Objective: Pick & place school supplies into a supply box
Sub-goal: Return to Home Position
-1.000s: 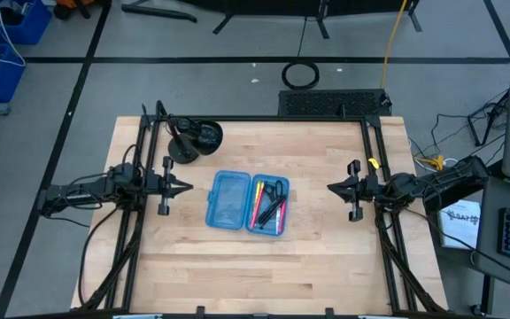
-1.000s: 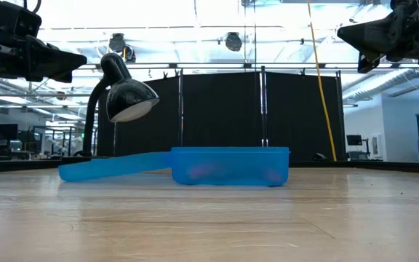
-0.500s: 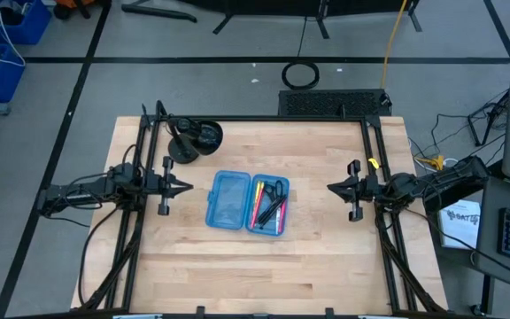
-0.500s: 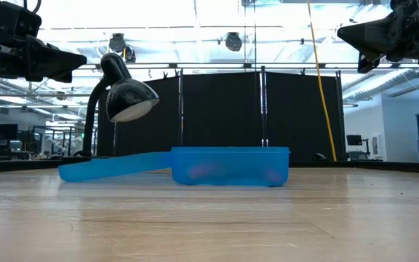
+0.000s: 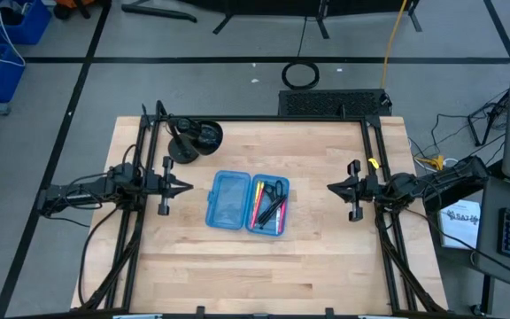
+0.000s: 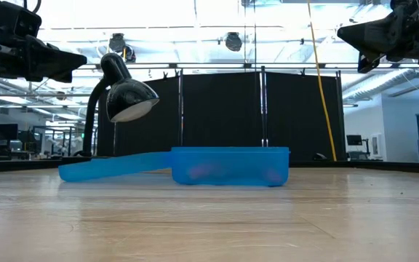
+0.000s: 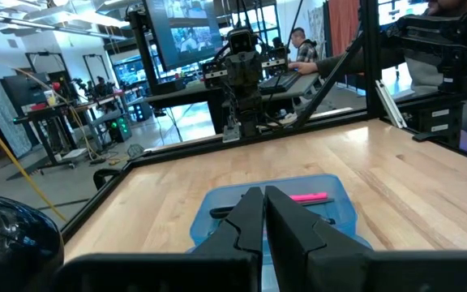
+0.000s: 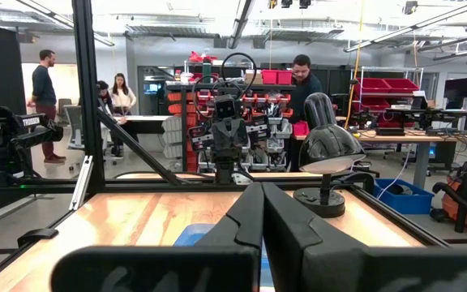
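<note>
1. While both arms hang level above the wooden table (image 5: 326,257), the supply box (image 5: 227,202) lies open and flat on it. Its two translucent blue halves rest side by side.
2. The school supplies all lie in the deeper half of the supply box, the half on the right arm's side. A pink pencil (image 5: 258,206), a yellow pen (image 5: 265,213) and a dark pen (image 5: 275,211) lie lengthwise there. The black-handled scissors (image 5: 275,189) sit at that half's end nearer the lamp.
3. From table height the deeper half (image 6: 230,166) shows faint pink through its wall, and the shallow lid half slopes slightly outward from it.
4. The left gripper (image 5: 184,187) hangs well apart from the supply box on its lid side, higher than the box. Its tips point at the box, and its fingers (image 7: 250,219) are pressed together with nothing between them.
5. The right gripper (image 5: 332,187) hangs well apart from the supply box on the opposite side, also raised and aimed at it. Its fingers (image 8: 248,215) are closed together and hold nothing.
6. A black desk lamp (image 5: 193,139) stands near the lid half's far corner, apart from the supply box.
7. Several people (image 8: 120,93) stand in the room past the supply box, beyond the left arm.
</note>
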